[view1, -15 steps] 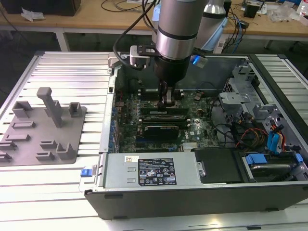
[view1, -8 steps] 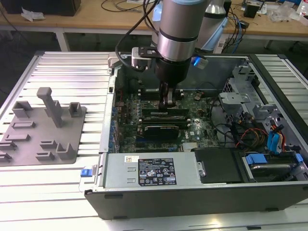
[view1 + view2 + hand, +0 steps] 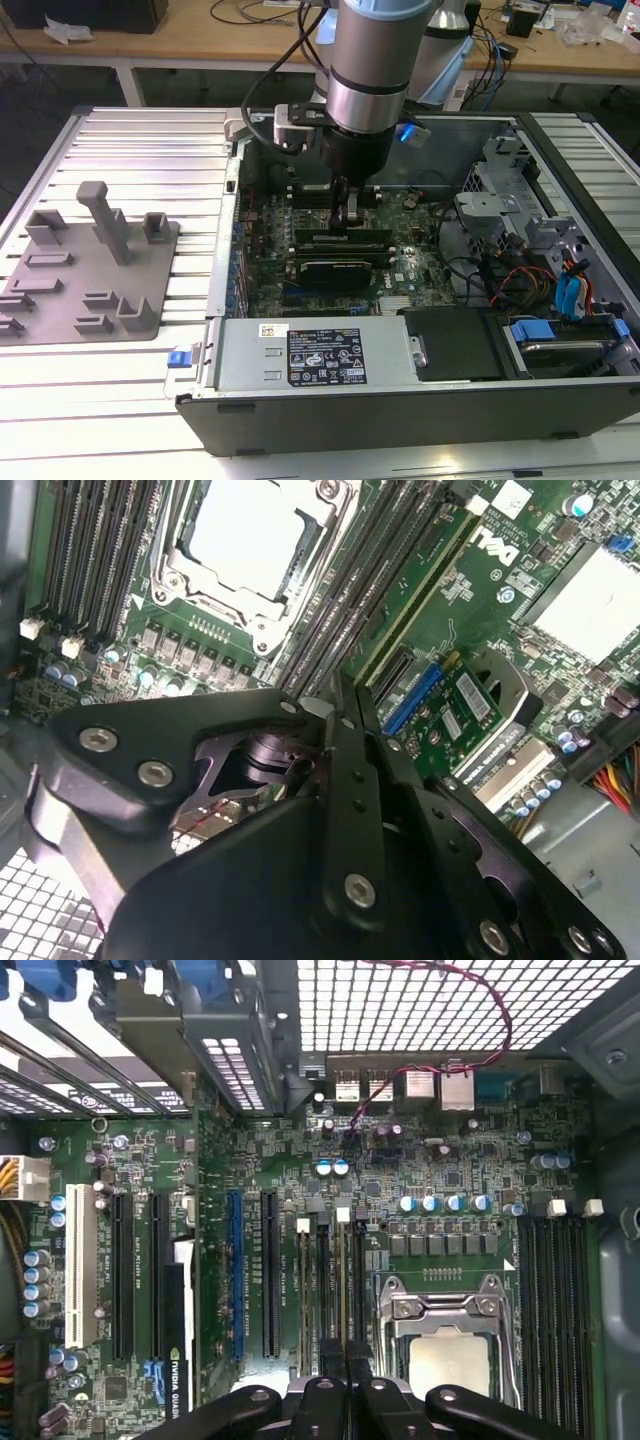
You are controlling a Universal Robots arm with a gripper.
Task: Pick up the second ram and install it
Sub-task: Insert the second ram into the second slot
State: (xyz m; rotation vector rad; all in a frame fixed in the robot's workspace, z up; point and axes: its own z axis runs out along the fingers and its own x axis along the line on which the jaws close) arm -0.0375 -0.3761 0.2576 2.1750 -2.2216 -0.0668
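A: Hangs low inside the open case (image 3: 400,425), over the motherboard (image 3: 300,1160). Pinches what?

B: Clamps the gripper (image 3: 340,695) on the second ram (image 3: 345,1280), upright at the slots beside the CPU socket (image 3: 445,1330). Seems picked up; cannot tell if slotted or latched.

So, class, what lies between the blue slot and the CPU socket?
A black slot beside the blue slot, then a bank of memory slots next to the CPU socket, in the first wrist view.
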